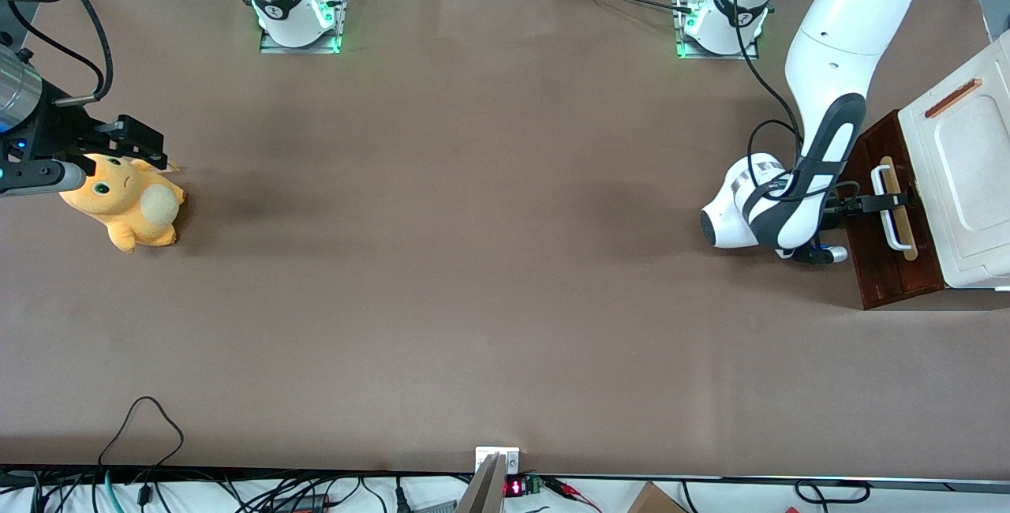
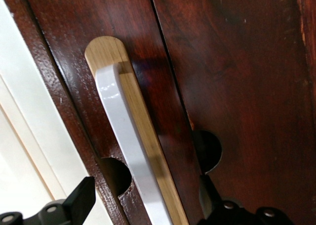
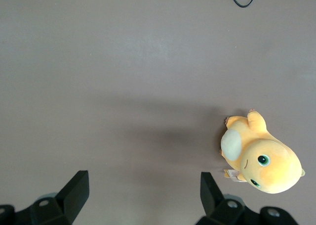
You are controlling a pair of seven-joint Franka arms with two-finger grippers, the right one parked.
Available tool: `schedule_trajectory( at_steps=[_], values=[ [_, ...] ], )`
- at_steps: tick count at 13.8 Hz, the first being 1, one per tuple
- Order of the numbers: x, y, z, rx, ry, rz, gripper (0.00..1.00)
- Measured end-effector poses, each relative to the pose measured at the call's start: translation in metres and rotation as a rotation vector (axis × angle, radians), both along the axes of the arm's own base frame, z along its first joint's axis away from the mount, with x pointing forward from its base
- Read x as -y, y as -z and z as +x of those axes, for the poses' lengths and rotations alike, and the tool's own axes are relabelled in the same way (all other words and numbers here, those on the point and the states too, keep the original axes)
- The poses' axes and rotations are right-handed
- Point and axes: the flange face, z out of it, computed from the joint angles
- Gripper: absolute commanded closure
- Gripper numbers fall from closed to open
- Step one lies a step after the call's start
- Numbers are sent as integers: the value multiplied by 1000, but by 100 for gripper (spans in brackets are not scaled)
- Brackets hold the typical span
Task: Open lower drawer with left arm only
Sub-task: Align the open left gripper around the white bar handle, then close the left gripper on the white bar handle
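Grasp step: gripper [image 1: 895,200] spread wide, straddling the white loop handle [image 2: 129,151] on the lower drawer [image 1: 888,260] below the white cabinet [image 1: 966,174], holding nothing. Next: close, pull outward.

Tool [image 1: 899,200] fingers spread, astride white handle [image 1: 885,209]

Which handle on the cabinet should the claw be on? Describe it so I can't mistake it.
Find the white cabinet at the working arm's end of the table; its dark reddish-brown lower drawer front faces the left arm. On that front sits a white loop handle mounted on a pale wood strip, with the open claw straddling it. The cabinet top only has a thin red-brown slot.
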Motion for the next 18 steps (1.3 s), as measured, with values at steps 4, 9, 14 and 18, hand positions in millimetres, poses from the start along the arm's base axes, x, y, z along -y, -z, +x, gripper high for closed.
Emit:
schedule_trajectory(
  at_steps=[4,9,14,18],
  values=[
    [-1,0,0,1,0,-3,17],
    [-2,-1,1,4,-2,-3,29],
    [-7,-2,4,11,-12,-4,37],
    [-6,-3,5,14,-10,-7,40]
  ],
)
